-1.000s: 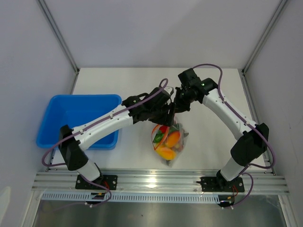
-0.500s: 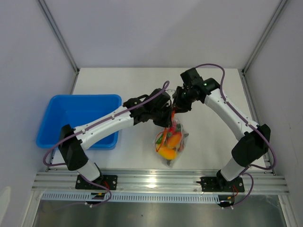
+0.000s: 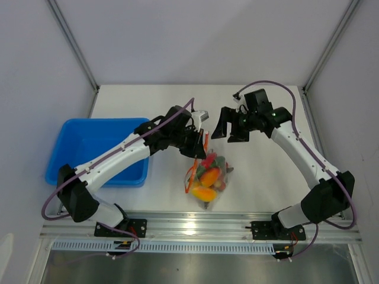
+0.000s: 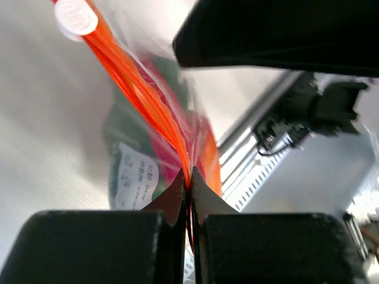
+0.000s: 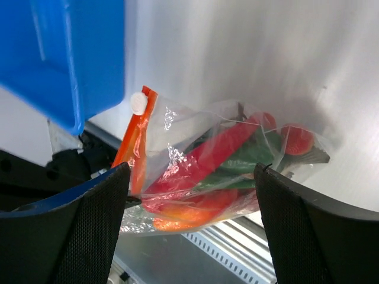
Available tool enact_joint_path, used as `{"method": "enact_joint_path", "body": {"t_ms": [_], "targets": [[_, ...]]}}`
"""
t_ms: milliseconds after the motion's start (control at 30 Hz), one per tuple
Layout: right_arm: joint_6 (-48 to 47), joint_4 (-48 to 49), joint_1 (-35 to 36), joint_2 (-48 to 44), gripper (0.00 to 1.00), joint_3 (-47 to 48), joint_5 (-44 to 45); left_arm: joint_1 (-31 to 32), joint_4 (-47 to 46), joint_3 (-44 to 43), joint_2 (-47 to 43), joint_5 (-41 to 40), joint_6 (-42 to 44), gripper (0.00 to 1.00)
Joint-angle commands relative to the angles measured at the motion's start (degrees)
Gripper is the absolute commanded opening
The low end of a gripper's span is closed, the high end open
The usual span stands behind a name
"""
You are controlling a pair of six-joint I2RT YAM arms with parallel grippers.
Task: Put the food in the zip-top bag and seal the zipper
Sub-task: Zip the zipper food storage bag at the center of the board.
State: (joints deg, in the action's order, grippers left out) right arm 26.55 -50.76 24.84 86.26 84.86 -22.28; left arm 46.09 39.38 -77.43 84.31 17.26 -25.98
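The clear zip-top bag (image 3: 206, 177) hangs over the table's front middle with its lower end on the surface. Inside it lies the food: yellow-orange mangoes (image 3: 205, 193), red pieces (image 5: 208, 155) and green peppers (image 5: 251, 155). My left gripper (image 3: 199, 144) is shut on the red-orange zipper (image 4: 139, 89) at the bag's top edge, with the strip pinched between its fingertips (image 4: 177, 195). A white slider tab (image 4: 75, 16) sits at the strip's far end. My right gripper (image 3: 230, 130) stands open to the right of the bag, apart from it and holding nothing.
A blue plastic tray (image 3: 106, 122) sits at the left of the table, beside my left arm. An aluminium rail (image 3: 201, 225) runs along the near edge below the bag. Grey walls close in the table at the back and sides.
My right gripper has let go of the zipper, opened wide and drawn back to the right. My left gripper has shut on the strip and stayed nearly in place.
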Motion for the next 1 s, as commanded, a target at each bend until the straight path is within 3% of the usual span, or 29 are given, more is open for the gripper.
{"method": "enact_joint_path", "body": {"t_ms": [0,233,300,467,700,967], "targets": [[-5.8,11.9,-1.7,-6.8,0.86,-6.4,-12.8,-2.0,-4.1,0.5,-4.0,12.3,5.6,0.01],[-8.6,23.6,-3.5,-11.6,0.82,-14.8,-21.6,-5.9,-5.1,2.3,-4.2,26.9,9.2,0.01],[-8.1,28.4,-4.5,-11.9,0.86,-17.2,-24.1,-6.0,-4.0,2.3,-4.2,29.5,11.0,0.01],[-11.6,33.0,-5.3,-11.9,0.92,-20.6,-31.7,-6.3,-1.8,2.0,-4.2,31.9,14.5,0.01],[-11.4,39.1,-6.2,-11.9,0.88,-26.5,-45.6,-6.9,-0.4,2.5,-4.9,35.2,16.0,0.01],[-8.5,44.1,-6.3,-11.4,0.84,-30.5,-42.8,-7.4,0.4,2.6,-3.8,35.0,16.7,0.01]]}}
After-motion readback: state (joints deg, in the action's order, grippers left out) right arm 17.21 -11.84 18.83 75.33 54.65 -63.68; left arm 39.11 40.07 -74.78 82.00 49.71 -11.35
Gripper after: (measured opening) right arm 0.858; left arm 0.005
